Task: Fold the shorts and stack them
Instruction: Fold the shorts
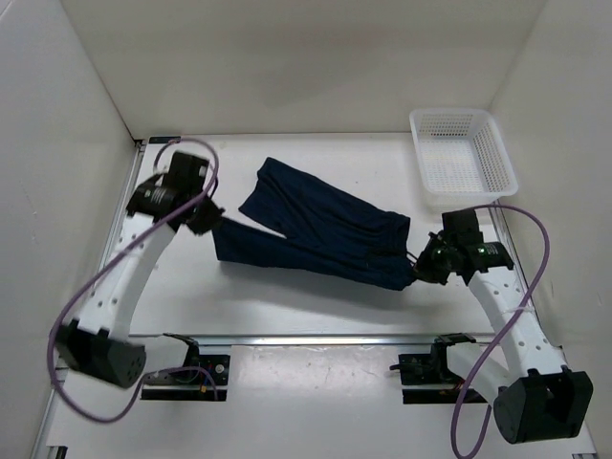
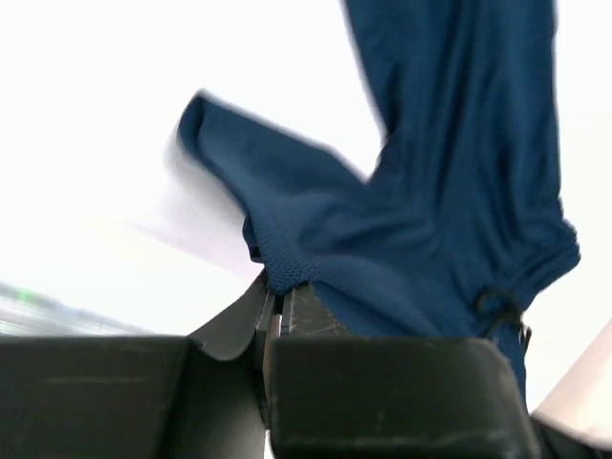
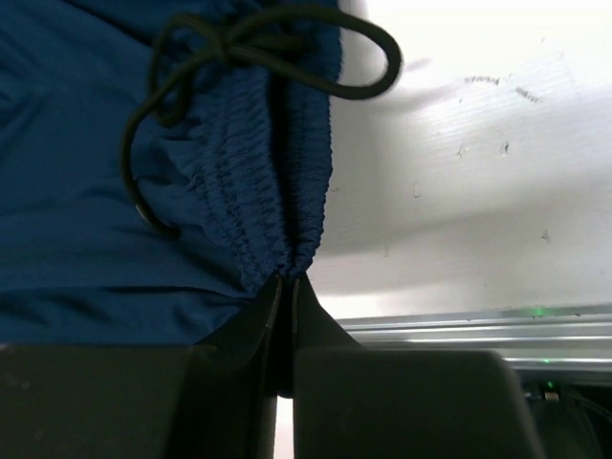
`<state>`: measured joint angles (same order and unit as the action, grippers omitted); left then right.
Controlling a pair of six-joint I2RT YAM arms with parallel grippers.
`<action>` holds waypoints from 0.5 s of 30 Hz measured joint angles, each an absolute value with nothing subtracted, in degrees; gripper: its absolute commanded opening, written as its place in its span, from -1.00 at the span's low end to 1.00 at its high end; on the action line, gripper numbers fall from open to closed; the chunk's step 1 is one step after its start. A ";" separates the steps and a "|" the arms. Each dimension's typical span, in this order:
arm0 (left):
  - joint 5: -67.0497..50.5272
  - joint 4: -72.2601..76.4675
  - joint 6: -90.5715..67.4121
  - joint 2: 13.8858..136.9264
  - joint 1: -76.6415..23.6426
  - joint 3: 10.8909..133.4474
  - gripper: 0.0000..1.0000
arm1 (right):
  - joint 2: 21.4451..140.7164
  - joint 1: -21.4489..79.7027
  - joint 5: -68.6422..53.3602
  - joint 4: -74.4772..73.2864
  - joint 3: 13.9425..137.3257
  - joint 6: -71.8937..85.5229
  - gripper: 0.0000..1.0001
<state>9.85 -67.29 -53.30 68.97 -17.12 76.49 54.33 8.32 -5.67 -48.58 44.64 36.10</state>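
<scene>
Shorts (image 1: 316,229): one dark navy pair lies across the middle of the white table (image 1: 287,311), with the waist end to the right and the two legs fanning out to the left.
Legs: one leg reaches toward the far left; the other runs to the near left and ends at the left arm.
Left gripper (image 2: 279,287): its fingers are pressed together, pinching a corner of the near-left leg's hem. From the wrist view, the cloth bunches right at the fingertips.
Right gripper (image 3: 284,282): it is clamped tight on the gathered waistband (image 3: 258,191) at the near right corner of the garment.
Drawstring (image 3: 258,38): a dark cord is knotted and looped loosely just beyond the right fingers, lying on the waistband.
Cloth between the arms: the near edge runs in a fairly straight line from one pinch to the other. It is off the surface.
Basket (image 1: 462,158): a white mesh basket sits in the far right corner, near the waist end but not touching the fabric.
Cables (image 1: 91,296): purple cables loop alongside each arm.
</scene>
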 measured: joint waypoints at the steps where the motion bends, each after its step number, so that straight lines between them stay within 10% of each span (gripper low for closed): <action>1: 10.61 -67.51 -52.27 72.53 -17.17 80.53 -0.79 | 54.48 8.32 -5.23 -49.41 46.00 36.14 -1.00; 15: 10.79 -68.51 -38.81 128.31 -15.51 141.51 -0.79 | 78.59 6.63 1.17 -50.54 68.16 38.50 -1.00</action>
